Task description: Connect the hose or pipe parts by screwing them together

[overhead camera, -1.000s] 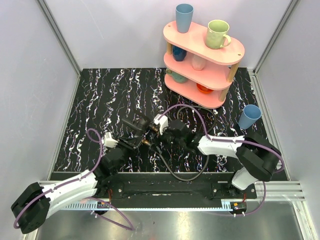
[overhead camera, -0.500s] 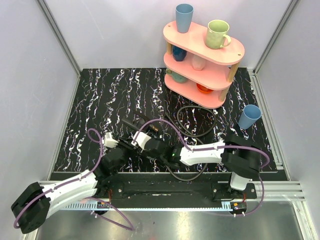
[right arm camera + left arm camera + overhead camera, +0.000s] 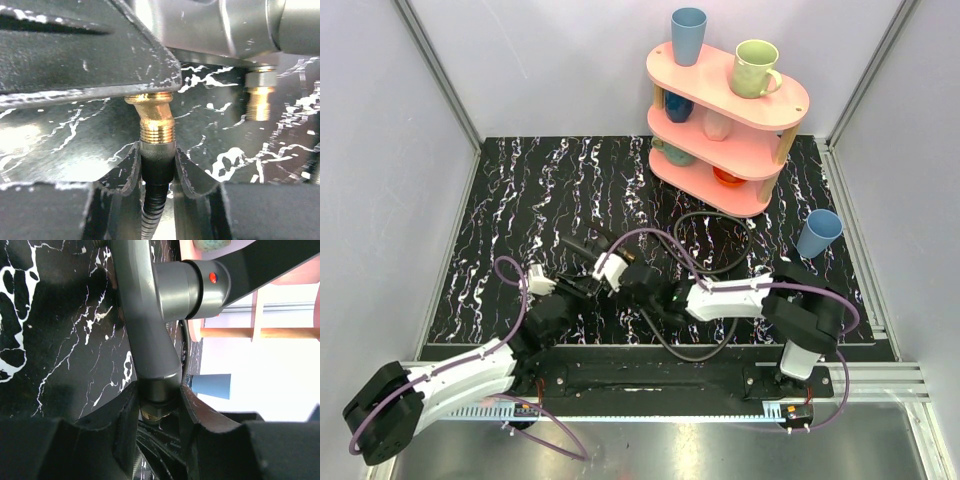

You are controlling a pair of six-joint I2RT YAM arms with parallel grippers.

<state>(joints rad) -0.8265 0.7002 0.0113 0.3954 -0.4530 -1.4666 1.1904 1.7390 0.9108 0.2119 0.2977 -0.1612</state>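
Near the marbled mat's [image 3: 520,200] front edge, one black hose [image 3: 152,215] and one grey angular piece [image 3: 150,315] are held close together, with two brass fittings [image 3: 156,122] showing. Jaws of the right gripper [image 3: 157,167] clamp the hose's collar below its threads, the fitting's tip hidden. The left gripper [image 3: 159,402] grips the angular piece's lower end. At 1 o'clock stands one pink shelf [image 3: 715,75] topped by one blue cup [image 3: 688,35] and one green mug [image 3: 753,68]. A second blue cup [image 3: 818,233] sits at 3 o'clock.
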